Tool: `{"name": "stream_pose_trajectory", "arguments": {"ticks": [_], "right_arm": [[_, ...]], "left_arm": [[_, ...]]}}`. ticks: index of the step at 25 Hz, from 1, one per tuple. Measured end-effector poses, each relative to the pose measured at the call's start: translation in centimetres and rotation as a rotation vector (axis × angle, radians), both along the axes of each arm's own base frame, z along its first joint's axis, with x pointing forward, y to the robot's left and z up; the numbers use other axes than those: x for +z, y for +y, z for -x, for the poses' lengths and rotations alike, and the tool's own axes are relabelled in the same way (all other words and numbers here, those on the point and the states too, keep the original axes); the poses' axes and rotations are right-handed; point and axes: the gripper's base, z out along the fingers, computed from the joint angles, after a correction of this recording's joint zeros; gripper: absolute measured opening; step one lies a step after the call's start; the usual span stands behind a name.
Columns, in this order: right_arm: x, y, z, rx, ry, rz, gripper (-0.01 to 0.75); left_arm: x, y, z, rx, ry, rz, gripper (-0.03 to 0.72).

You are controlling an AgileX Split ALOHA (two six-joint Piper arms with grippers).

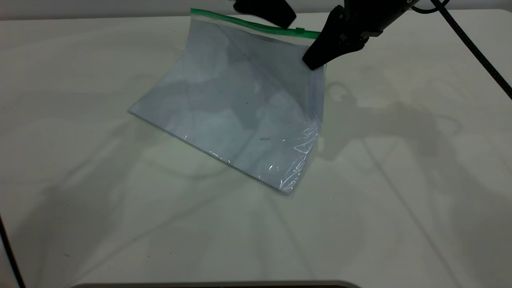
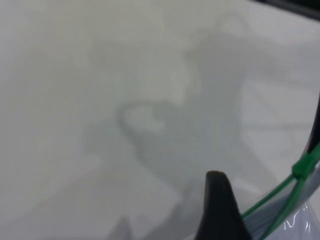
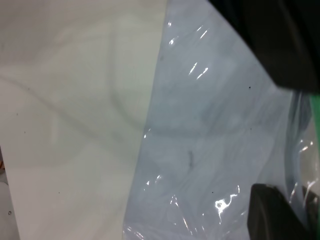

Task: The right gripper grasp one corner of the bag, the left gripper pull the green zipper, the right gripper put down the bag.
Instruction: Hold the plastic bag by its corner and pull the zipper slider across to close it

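Note:
The bag (image 1: 240, 108) is a clear pouch with pale sheets inside. Its near edge rests on the table and its far edge is raised. My right gripper (image 1: 314, 60) is shut on the bag's raised far-right corner (image 1: 320, 40), where the green zipper (image 1: 248, 23) ends. The small green slider tab (image 1: 299, 30) sits close to that corner. My left gripper (image 1: 266, 11) hovers just behind the zipper, a little short of the slider. In the left wrist view the left gripper (image 2: 220, 205) sits beside the zipper (image 2: 270, 200), which parts into two strands below the slider (image 2: 305, 166). The right wrist view shows the right gripper (image 3: 303, 215) on the crinkly plastic (image 3: 215, 125).
The white table (image 1: 400, 180) carries only the bag and the arms' shadows. A black cable (image 1: 476, 52) runs from the right arm across the far right. Another dark cable (image 1: 8, 252) shows at the near left edge.

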Motion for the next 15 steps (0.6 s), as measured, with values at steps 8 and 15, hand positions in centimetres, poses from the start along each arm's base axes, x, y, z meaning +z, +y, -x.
{"name": "stream_pose_trajectory", "arguments": {"ticks": [8,15], "right_arm": [[0.0,0.0,0.0,0.003,-0.002,0.001,0.033],[0.0,0.0,0.0,0.007,0.000,-0.001,0.033]], "left_arm": [[-0.8,-2.1,1.1,-0.062,0.007,-0.009,0.554],[-0.8,-2.7,1.4,-0.080,-0.012,-0.009,0.502]]}}
